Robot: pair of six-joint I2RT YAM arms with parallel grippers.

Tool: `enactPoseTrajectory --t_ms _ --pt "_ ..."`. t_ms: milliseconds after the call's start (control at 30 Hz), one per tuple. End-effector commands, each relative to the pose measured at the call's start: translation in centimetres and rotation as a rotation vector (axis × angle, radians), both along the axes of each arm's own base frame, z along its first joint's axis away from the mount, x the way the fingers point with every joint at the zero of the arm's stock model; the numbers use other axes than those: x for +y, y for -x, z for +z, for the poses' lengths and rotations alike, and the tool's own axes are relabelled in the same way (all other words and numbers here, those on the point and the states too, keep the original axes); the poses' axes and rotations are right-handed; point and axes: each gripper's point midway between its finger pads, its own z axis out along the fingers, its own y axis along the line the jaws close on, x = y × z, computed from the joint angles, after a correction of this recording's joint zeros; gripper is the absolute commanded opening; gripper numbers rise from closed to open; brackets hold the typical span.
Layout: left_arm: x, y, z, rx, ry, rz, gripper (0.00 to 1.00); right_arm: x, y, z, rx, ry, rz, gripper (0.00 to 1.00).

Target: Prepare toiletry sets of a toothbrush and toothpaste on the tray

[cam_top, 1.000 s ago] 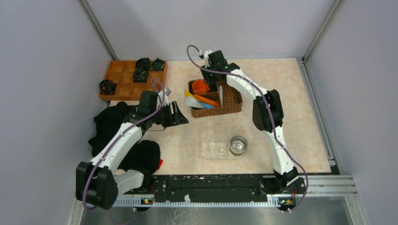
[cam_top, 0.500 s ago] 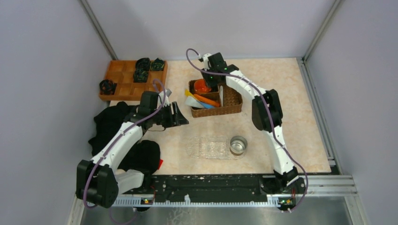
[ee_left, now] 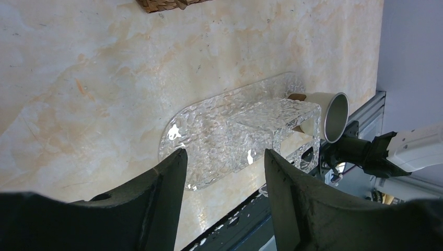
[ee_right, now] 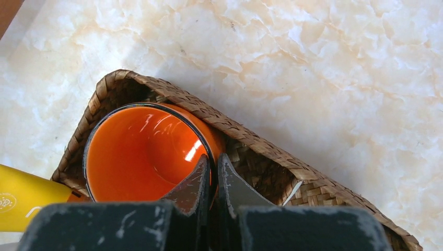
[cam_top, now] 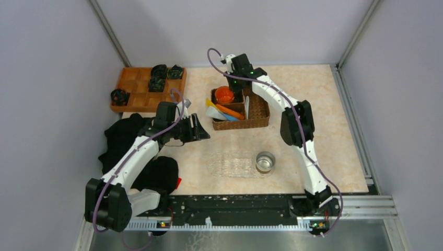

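Note:
Inside the wicker basket (cam_top: 257, 112) lie small tubes: a yellow one (cam_top: 211, 104), an orange one (cam_top: 231, 111) and a blue one (cam_top: 230, 117). A slim white toothbrush (cam_top: 246, 105) lies beside them. My right gripper (ee_right: 214, 159) is at the basket's back left corner, shut on the rim of the orange mug (ee_right: 146, 151), one finger inside and one outside. The clear bumpy tray (cam_top: 232, 164) lies bare near the front. My left gripper (ee_left: 224, 157) hovers open left of the basket, with nothing between its fingers, and the tray (ee_left: 219, 130) shows beyond it.
A steel cup (cam_top: 265, 162) stands at the tray's right end. An orange wooden compartment tray (cam_top: 141, 91) with black items sits at the back left. Black cloth (cam_top: 125, 141) lies under the left arm.
My right gripper has closed on the orange mug's rim and shifted slightly. The left arm has not moved.

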Motion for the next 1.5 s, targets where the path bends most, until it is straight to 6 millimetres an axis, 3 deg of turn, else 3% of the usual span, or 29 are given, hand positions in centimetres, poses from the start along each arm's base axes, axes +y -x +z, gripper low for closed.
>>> enactPoseTrajectory --t_ms 0,167,333,600,800,1067,1367,1467 --pt "-0.2 0.0 0.6 -0.014 0.018 -0.014 0.62 0.5 -1.3 8.5 -0.158 -0.113 -0.035 0.00" --pt "0.0 0.1 0.5 -0.013 0.009 -0.015 0.62 -0.5 -0.7 14.1 -0.239 -0.156 -0.070 0.00" --pt "0.0 0.3 0.4 -0.015 0.010 -0.015 0.62 -1.1 0.3 16.8 -0.252 -0.188 -0.096 0.00" --pt "0.1 0.6 0.3 -0.013 0.011 -0.008 0.62 -2.5 1.5 16.4 -0.248 -0.183 -0.136 0.00" --pt "0.2 0.7 -0.1 -0.007 0.008 -0.004 0.62 -5.1 3.0 18.5 -0.261 -0.145 -0.186 0.00" --pt "0.3 0.4 -0.2 -0.013 -0.004 0.000 0.62 -7.1 8.6 18.8 -0.199 -0.198 -0.162 0.00" --pt "0.9 0.1 0.3 -0.021 -0.025 0.043 0.64 -6.1 14.5 20.2 -0.137 -0.314 -0.048 0.00" --pt "1.5 0.3 0.5 -0.031 -0.039 0.078 0.64 -4.6 16.2 19.8 -0.110 -0.324 -0.004 0.00"
